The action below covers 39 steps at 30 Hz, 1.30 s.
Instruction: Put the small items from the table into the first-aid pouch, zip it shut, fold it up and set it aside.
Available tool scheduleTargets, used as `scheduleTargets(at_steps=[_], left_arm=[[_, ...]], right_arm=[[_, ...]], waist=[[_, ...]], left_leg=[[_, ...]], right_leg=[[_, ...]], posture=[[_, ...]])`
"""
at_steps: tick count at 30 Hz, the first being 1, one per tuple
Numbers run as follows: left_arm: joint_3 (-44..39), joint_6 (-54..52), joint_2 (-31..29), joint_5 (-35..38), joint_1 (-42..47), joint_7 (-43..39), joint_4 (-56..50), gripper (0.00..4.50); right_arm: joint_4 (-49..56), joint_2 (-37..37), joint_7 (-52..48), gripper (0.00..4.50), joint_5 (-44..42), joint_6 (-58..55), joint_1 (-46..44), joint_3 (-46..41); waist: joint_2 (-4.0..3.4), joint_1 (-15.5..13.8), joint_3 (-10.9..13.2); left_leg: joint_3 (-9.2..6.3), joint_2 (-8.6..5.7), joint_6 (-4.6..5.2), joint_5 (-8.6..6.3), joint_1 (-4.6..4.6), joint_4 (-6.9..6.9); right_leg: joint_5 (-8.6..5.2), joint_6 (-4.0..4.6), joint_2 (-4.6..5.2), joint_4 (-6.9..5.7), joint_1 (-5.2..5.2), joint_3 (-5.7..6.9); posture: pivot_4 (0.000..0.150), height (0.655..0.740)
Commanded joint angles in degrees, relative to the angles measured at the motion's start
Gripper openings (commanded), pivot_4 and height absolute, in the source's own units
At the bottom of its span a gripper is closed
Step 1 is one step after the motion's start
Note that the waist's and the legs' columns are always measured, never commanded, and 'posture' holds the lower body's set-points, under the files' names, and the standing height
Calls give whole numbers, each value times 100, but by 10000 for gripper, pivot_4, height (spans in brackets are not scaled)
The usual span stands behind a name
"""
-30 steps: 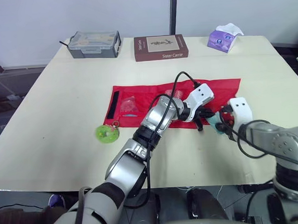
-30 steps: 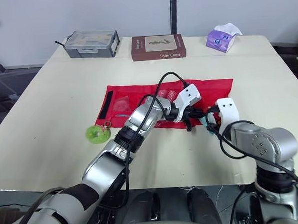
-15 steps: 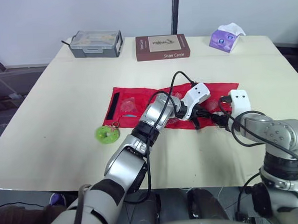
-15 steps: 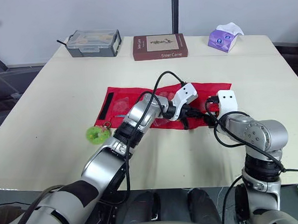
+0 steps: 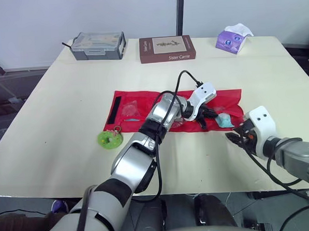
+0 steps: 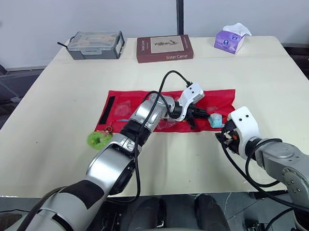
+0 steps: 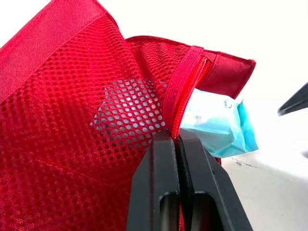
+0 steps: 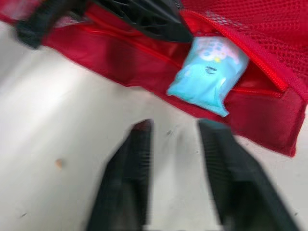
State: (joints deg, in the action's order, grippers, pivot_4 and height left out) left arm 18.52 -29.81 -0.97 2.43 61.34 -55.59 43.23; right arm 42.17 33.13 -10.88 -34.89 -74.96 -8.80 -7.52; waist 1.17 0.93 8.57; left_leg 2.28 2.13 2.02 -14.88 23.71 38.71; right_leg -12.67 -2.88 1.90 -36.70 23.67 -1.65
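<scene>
The red first-aid pouch [image 5: 143,103] lies spread flat in the middle of the table. My left gripper [image 5: 203,121] is shut on the zipper edge [image 7: 185,82] of its mesh pocket and holds the opening up. A light blue packet [image 5: 223,120] lies half inside that opening, its end sticking out [image 8: 209,72]. My right gripper [image 5: 237,134] is open and holds nothing, a short way in front of the packet, near the pouch's right end. A green round item with a key ring [image 5: 110,139] lies on the table, just off the pouch's left front corner. Small packets show through the left mesh pocket [image 5: 131,110].
Along the table's far edge stand a grey plastic box [image 5: 98,45], a brown book [image 5: 166,48] and a purple tissue pack [image 5: 233,39]. Bare tabletop [image 5: 60,99] lies left of the pouch and in front of it.
My right gripper carried the blue packet to the pouch's opening, let go of it and drew back toward the table's front. The left gripper kept its hold on the zipper edge.
</scene>
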Motion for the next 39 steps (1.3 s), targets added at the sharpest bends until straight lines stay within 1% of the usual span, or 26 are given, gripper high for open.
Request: scheduleTargets(at_steps=[1,6,11,13,15,16,17,19,20,22,23,25,26,27,28,31,34,35,36,38,39], left_arm=[[29,-24,10,10,49,-126,-416,0],[161,-128,-14,-19,-125,-231,-727,0],[255,-102,14,-45,-183,-241,-848,0],[279,-28,21,-91,-183,-217,-850,0],[286,78,36,-136,-171,-188,-809,0],[278,148,53,-151,-149,-159,-757,0],[269,214,71,-160,-131,-133,-711,0],[215,322,152,-158,-79,-67,-607,0],[182,345,202,-146,-51,-44,-565,0],[143,390,296,-124,-14,-11,-537,0],[127,400,326,-98,-19,-19,-581,0],[64,336,310,7,-69,-135,-754,0],[-26,316,251,87,-121,-180,-891,0],[-91,271,173,158,-169,-245,-1020,6147],[-142,265,35,242,-258,-373,-1225,7442],[-417,127,-647,772,-783,-1011,-2403,22360],[-663,-77,-1172,1190,-1295,-1214,-3291,36625],[-902,181,-1275,1378,-1556,-1250,-3512,38567],[-1099,611,-1364,1450,-1801,-1244,-3660,38567],[-1447,414,-2038,1833,-2186,-1817,-3918,38567],[-1600,263,-2268,2053,-2320,-1941,-4036,38567]], right_arm=[[-556,-71,60,996,563,749,-358,435],[-1758,-246,-101,996,1214,1679,-1050,1038],[-3009,-527,-226,996,1806,2590,-1695,1364],[-3055,-494,-384,996,1845,2725,-1648,1361],[-2630,-382,-607,996,1631,2622,-1344,1127],[-2265,-246,-751,5785,1517,2568,-1105,979],[-1912,-133,-877,6764,1381,2497,-881,808],[-1147,129,-1104,13290,1073,2267,-347,312],[-802,245,-1219,18813,895,2158,-79,39],[-154,302,-1400,29582,237,1694,437,-733],[122,336,-1486,34045,-68,1484,686,-1098],[448,285,-1436,44306,-558,1054,973,-1715],[520,222,-1307,44306,-735,820,1030,-1984],[559,172,-1176,45000,-866,626,1052,-2170],[580,84,-1029,45000,-1006,431,1049,-2329],[489,-373,-521,45000,-1494,-188,854,-2737],[345,-569,-222,45000,-1692,-599,646,-2923],[242,-657,-117,45000,-1761,-763,562,-3013],[131,-721,-40,45000,-1807,-889,490,-3081],[-298,-860,121,45000,-1758,-1157,227,-3203],[-468,-917,204,45000,-1730,-1293,87,-3271]], waist=[[0,-1,0],[1,-19,0],[0,-9,1],[0,-14,1],[0,-42,1],[0,-37,1],[-1,-48,1],[-1,-78,1],[-2,-90,1],[0,-105,1],[0,-115,1],[1,-127,2],[1,-114,2],[1,-92,2],[1,-62,2],[-3,34,0],[-10,78,-3],[-10,70,-3],[-11,68,-4],[-8,-3,-4],[-8,-3,-4]], left_leg=[[3,0,0,0,2,0],[24,-1,0,0,4,0],[38,-1,0,0,3,0],[40,0,0,0,3,-1],[42,-1,0,0,6,-1],[40,-2,0,0,10,-1],[41,-1,0,0,10,0],[38,-5,0,0,15,-4],[36,-5,0,0,17,-5],[32,-6,0,-1,16,-8],[29,-6,1,-1,16,-10],[23,-5,1,-1,14,-10],[23,-4,1,-1,12,-9],[18,-3,1,-1,8,-9],[10,-2,0,0,5,-6],[16,6,0,0,-6,-5],[20,11,-1,1,-22,-21],[18,11,-2,1,-22,-21],[19,10,-2,1,-21,-19],[26,5,-2,1,-18,-17],[31,0,-2,1,-15,-12]], right_leg=[[1,1,0,0,3,-1],[3,3,0,0,9,-7],[4,5,-1,-2,9,-6],[5,5,-1,-2,9,-6],[5,5,0,0,9,-5],[4,5,2,2,8,-3],[4,5,2,4,9,-4],[3,4,5,8,8,-3],[3,4,4,12,8,-3],[3,3,4,17,7,-4],[3,3,3,17,7,-4],[3,3,3,15,6,-3],[3,3,2,15,5,-4],[2,0,2,14,5,-9],[0,-1,2,11,6,-12],[-2,13,-5,-4,7,-26],[-2,16,-15,-15,8,-39],[-2,15,-16,-15,8,-37],[-2,15,-14,-15,8,-37],[-1,13,-1,-11,7,-42],[-1,12,-4,-9,8,-53]], posture=[[1500,7400],[1500,7400],[1500,7400],[1500,7400],[1500,7400],[1500,7400],[1500,7400],[1500,7400],[1500,7400],[1500,7400],[1500,7400],[1500,7400],[1500,7400],[1500,7400],[1500,7400],[1500,7400],[1500,7400],[1500,7400],[1500,7400],[1500,7400],[1500,7400]])
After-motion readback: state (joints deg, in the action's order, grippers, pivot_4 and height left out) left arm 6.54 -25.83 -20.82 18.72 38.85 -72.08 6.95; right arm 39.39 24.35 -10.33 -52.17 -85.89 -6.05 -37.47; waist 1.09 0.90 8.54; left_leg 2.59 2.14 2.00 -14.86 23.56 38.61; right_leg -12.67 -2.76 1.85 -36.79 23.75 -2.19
